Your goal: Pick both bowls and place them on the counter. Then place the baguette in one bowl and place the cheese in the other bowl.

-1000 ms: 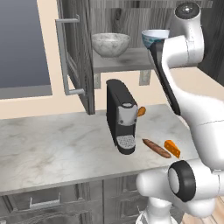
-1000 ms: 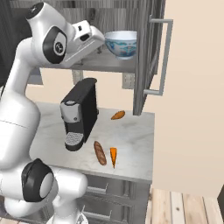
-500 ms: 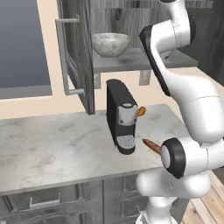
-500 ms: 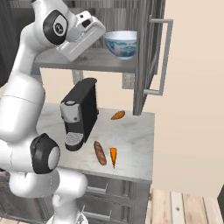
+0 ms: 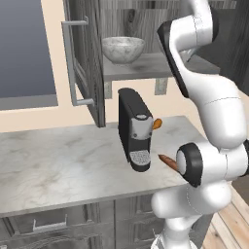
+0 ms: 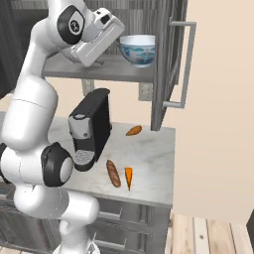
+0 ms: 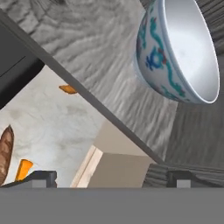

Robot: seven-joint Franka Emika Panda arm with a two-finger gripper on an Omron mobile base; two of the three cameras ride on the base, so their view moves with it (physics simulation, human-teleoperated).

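**Hand view: open gripper near the blue-patterned bowl, both bowls on the shelf**

Hand view is rolled, so the white bowl with blue pattern [image 7: 175, 52] appears tipped on its side at upper right, ahead of the gripper [image 7: 111, 177] and apart from it. Only the two dark fingertips [image 7: 41, 177] show, at the bottom corners, standing wide with nothing between them. Below the shelf edge, the baguette [image 7: 5, 153] is cut off by the left border, the cheese [image 7: 22, 169] lies just beside it, and a small orange-brown lump [image 7: 68, 89] sits farther off on the counter [image 7: 48, 122].

From the left base view, the arm hides the blue-patterned bowl; the grey marbled bowl [image 5: 123, 48] stands on the shelf [image 5: 146, 68], and only one end of the baguette [image 5: 168, 160] peeks from behind the arm, beside the coffee machine [image 5: 136, 129].

From the right base view, the hand covers most of the marbled bowl. The blue-patterned bowl [image 6: 138, 49] stands on the shelf [image 6: 99, 72] just right of the hand. Baguette [image 6: 113, 173] and cheese [image 6: 128, 177] lie side by side on the counter [image 6: 149, 154], well below the gripper.
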